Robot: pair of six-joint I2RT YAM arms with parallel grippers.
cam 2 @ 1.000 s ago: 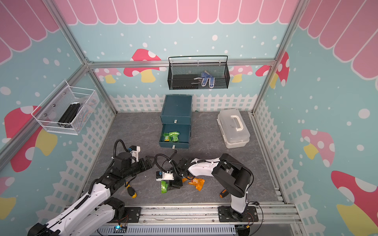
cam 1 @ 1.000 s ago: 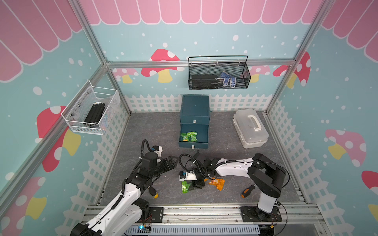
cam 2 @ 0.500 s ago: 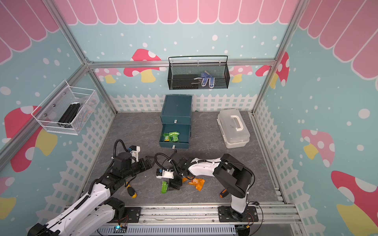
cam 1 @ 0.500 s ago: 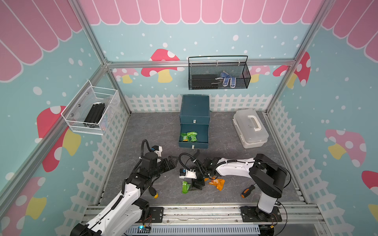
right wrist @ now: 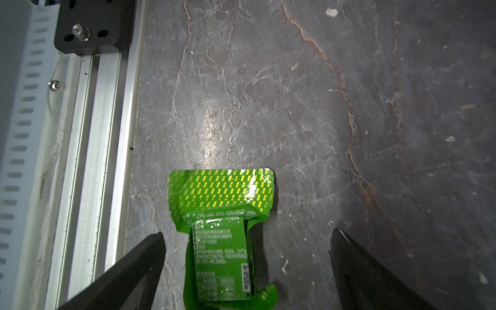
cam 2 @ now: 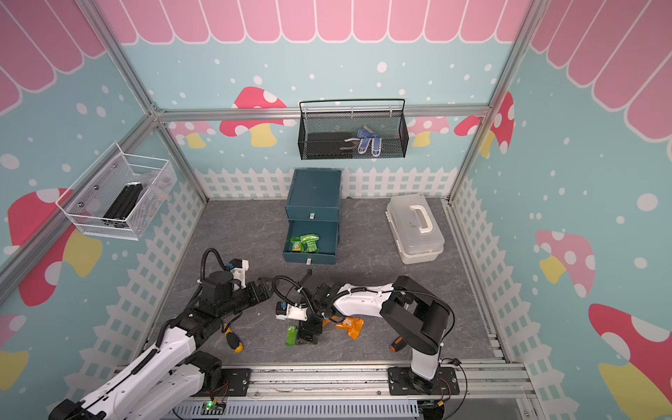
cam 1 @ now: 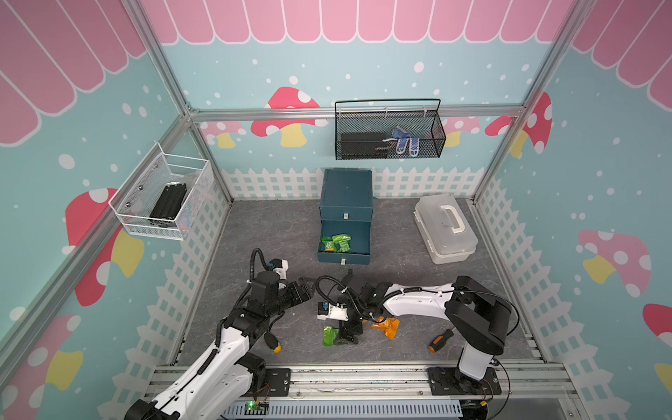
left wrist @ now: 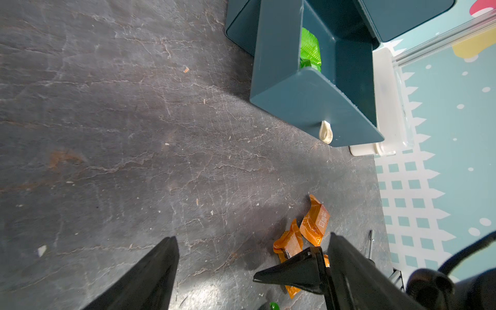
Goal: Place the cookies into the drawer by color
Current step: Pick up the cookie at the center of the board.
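1. The green packet point(right wrist: 222, 236) lies flat on the mat near the front rail point(right wrist: 88, 161), printed back up. It sits squarely between the jaws of your right gripper point(right wrist: 248, 234), which is spread wide and holds nothing.
2. Lower until both fingertips nearly graze the mat, then close across the packet's narrow body rather than its flat sealed end. The foil looks slick and crushable, so a centred, gentle pinch probably holds best.
3. Lift straight up before travelling. Orange packets point(cam 1: 385, 325) lie just beside you under the right arm, and a sideways drag would likely scatter them.
4. Carry it to the pulled-out drawer point(cam 1: 345, 259), where two green ones point(cam 1: 336, 243) already lie bunched at one side. Clear the front wall, then release low over the bare part so the colours stay together.
5. Your left gripper point(left wrist: 252, 237) is also spread and empty, hovering over the mat to the left of the right wrist. Route around it, or back it off first.
6. Ignore the screwdrivers point(cam 1: 440, 340) on the mat; they are well clear of your path.
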